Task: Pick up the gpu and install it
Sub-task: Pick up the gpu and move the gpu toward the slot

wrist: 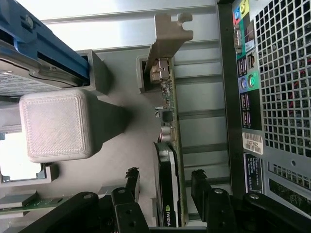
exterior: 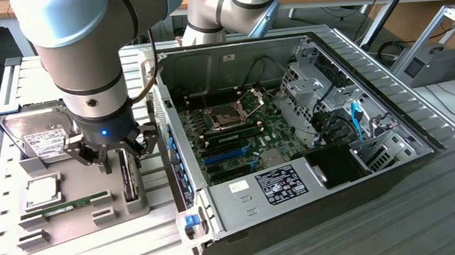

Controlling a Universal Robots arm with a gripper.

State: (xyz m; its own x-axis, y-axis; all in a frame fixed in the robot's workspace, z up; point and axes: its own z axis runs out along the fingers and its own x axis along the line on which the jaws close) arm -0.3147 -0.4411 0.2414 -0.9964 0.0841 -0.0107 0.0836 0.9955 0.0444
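At the exterior view's left my arm (exterior: 84,65) covers a corner of the hard drive (exterior: 37,134); my claw (exterior: 120,159) hides the upper end of the gpu (exterior: 127,182); the case (exterior: 232,215) runs off the lower edge; its label (exterior: 281,186) prints too small to read.

Arm (exterior: 79,53) is standing near vertical, its wrist (exterior: 94,105) pointing straight down. Pincer (exterior: 114,158) is hanging low, black fingers (wrist: 199,182) aiming downward. Jaws are standing apart and gripping nothing, a clear gap showing along each finger's inner face. Blue indicator light (exterior: 104,133) is glowing on the wrist housing
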